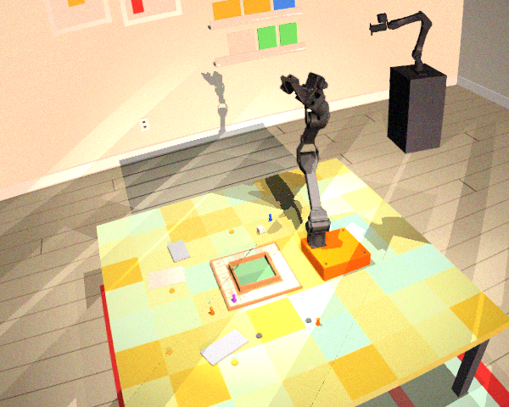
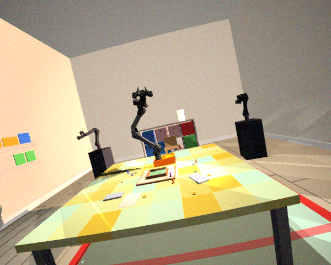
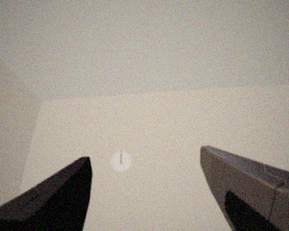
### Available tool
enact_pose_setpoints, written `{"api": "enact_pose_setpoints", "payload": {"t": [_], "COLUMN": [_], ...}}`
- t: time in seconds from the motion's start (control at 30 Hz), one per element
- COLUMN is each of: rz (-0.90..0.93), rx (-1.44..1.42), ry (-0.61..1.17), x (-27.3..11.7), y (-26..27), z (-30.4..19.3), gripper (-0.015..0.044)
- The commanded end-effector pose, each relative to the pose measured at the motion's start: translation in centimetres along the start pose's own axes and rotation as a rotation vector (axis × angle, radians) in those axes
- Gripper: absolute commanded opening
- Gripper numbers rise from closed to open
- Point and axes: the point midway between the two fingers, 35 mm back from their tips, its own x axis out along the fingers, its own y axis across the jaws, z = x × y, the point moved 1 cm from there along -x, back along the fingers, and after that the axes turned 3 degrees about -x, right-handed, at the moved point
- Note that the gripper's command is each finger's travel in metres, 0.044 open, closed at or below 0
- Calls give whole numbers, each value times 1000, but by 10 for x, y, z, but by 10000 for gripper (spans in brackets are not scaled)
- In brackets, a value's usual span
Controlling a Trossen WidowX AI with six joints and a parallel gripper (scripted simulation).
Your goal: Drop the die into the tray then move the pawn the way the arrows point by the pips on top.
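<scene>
A small white die [image 1: 260,229] [image 2: 132,174] lies on the table beyond the board, outside the dice tray; its pips are too small to read. The board [image 1: 290,275] has a pale ring of squares around the tray [image 1: 260,284], whose green floor shows nothing on it. A purple pawn [image 1: 233,298] [image 2: 170,174] stands on the board's ring, at the corner nearest a loose orange pawn. My gripper [image 2: 141,89] [image 3: 146,160] is raised high above the table, pointing up and away from it. Its fingers are apart, with nothing between them in the wrist view.
Loose pawns stand off the board: blue [image 1: 270,217] near the die, orange [image 1: 211,310] by the purple pawn's corner, and another orange [image 1: 317,321]. Flat cards [image 1: 178,251] [image 1: 224,347] and several small discs lie around. My arm stands on an orange base [image 1: 344,252] beside the board.
</scene>
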Motion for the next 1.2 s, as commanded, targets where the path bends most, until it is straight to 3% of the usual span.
{"api": "enact_pose_setpoints", "payload": {"t": [0.0, 0.33, 0.63, 0.9, 1.17], "rz": [-2, 68, 137, 174, 214], "rx": [-227, -657, -928, -1035, -1043], "ry": [42, 299, 646, 1019, 1400], "x": [11, 46, 55, 22, -50], "y": [31, 79, 57, -7, -85], "z": [-20, -126, -253, -358, -431], "gripper": [275, 275, 275, 275, 275]}}
